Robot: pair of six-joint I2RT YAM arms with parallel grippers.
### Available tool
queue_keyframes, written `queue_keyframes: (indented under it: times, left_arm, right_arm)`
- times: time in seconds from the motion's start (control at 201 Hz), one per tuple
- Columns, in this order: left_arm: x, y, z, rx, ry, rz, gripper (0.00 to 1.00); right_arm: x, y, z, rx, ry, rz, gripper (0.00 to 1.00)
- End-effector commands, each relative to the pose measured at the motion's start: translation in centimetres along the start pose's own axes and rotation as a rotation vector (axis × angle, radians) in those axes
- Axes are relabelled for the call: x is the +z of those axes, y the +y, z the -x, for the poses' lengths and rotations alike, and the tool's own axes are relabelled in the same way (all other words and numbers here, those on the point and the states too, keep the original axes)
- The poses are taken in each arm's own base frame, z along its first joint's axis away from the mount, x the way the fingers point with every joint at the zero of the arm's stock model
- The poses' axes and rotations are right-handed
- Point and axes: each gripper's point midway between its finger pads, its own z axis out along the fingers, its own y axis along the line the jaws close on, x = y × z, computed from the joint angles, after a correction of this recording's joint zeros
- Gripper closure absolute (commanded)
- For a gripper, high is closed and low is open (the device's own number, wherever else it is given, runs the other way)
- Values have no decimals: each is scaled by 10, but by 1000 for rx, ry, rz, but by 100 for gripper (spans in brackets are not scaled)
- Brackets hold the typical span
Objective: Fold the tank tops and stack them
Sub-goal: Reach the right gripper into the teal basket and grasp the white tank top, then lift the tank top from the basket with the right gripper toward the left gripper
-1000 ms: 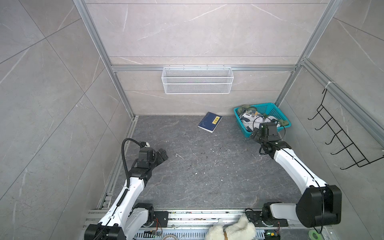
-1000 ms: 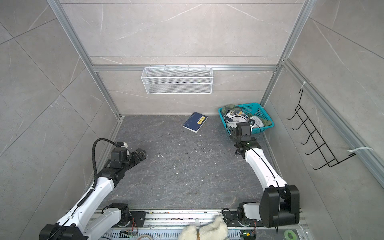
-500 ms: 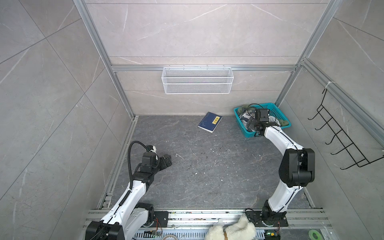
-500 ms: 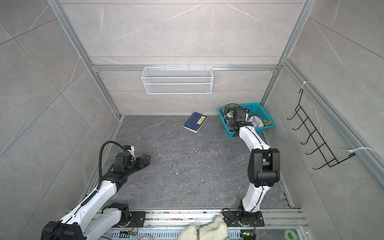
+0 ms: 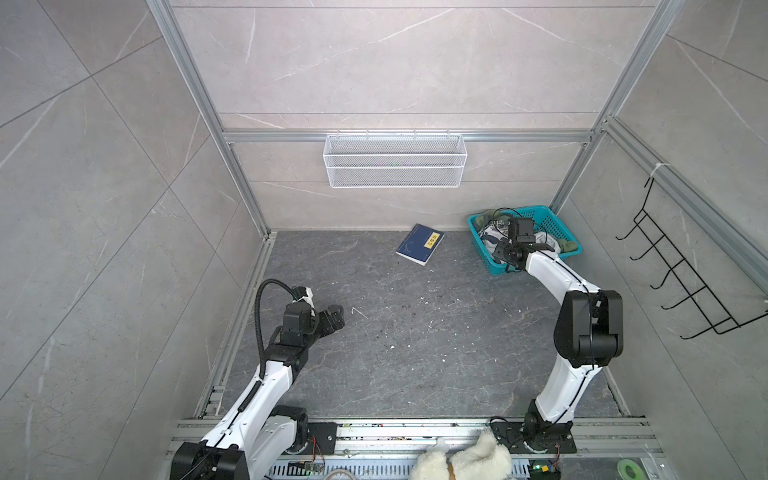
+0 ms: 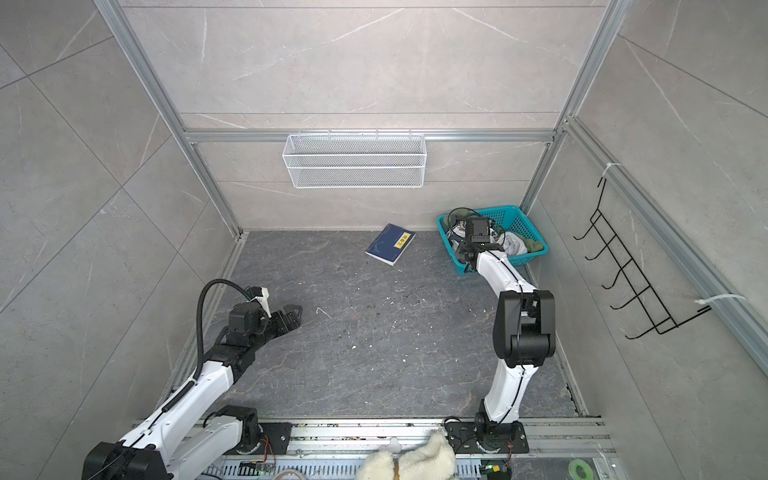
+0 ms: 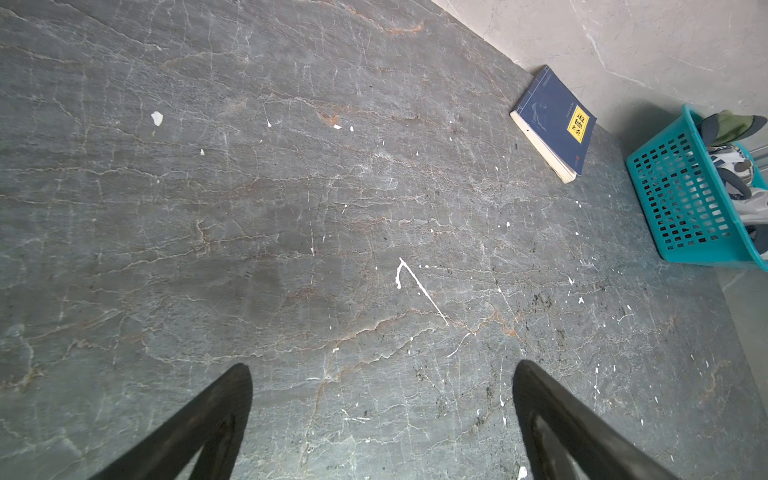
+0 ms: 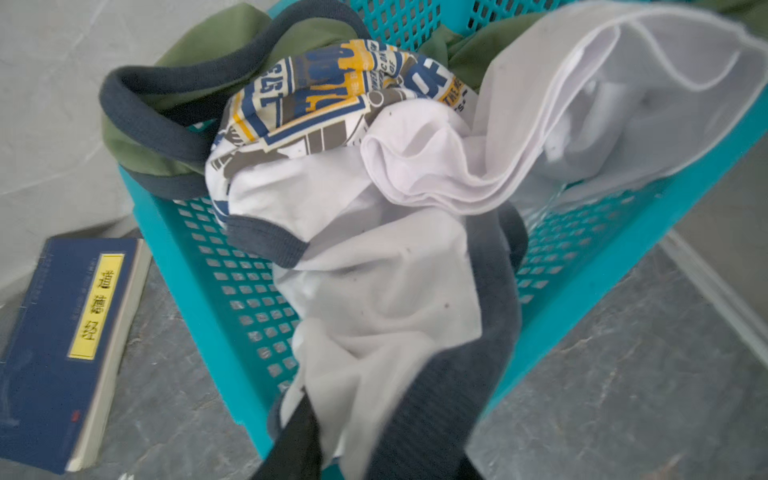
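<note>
White tank top (image 8: 374, 291) — in the basket (image 8: 232, 291), dead ahead of my right claw (image 8: 332, 453), which pinches its edge; left claw (image 7: 382, 368) gapes, well apart.

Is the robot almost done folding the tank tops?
Not nearly. Nothing is folded: the white tank top and olive tank top lie crumpled in the teal basket. In hand: the right gripper pinches the white one. The left gripper hovers open, empty. Left: lifting both out, folding, stacking.
</note>
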Motion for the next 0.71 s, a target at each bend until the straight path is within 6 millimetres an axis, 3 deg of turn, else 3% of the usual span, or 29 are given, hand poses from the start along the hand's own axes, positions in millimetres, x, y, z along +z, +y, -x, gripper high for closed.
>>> queue_keyframes:
  times: [0.0,0.03,0.124,0.294,0.418,0.702]
  left_arm:
    - [1,-10,7,12,-25,-44,0]
    - [2,-10,6,11,-24,-45,0]
    - [4,-10,5,10,-16,-45,0]
    - [10,-6,-7,8,18,-41,0]
    - [12,-9,-8,13,29,-51,0]
    - [13,-11,-10,23,26,-56,0]
  right_arm:
    - [-32,22,10,1,-82,100,93]
    - [-39,24,10,0,-101,99,100]
    - [-68,31,9,-32,-158,93,100]
    - [-125,24,19,-19,-262,90,100]
    - [-168,21,33,3,-339,104,100]
    - [-275,38,75,0,-505,218,100]
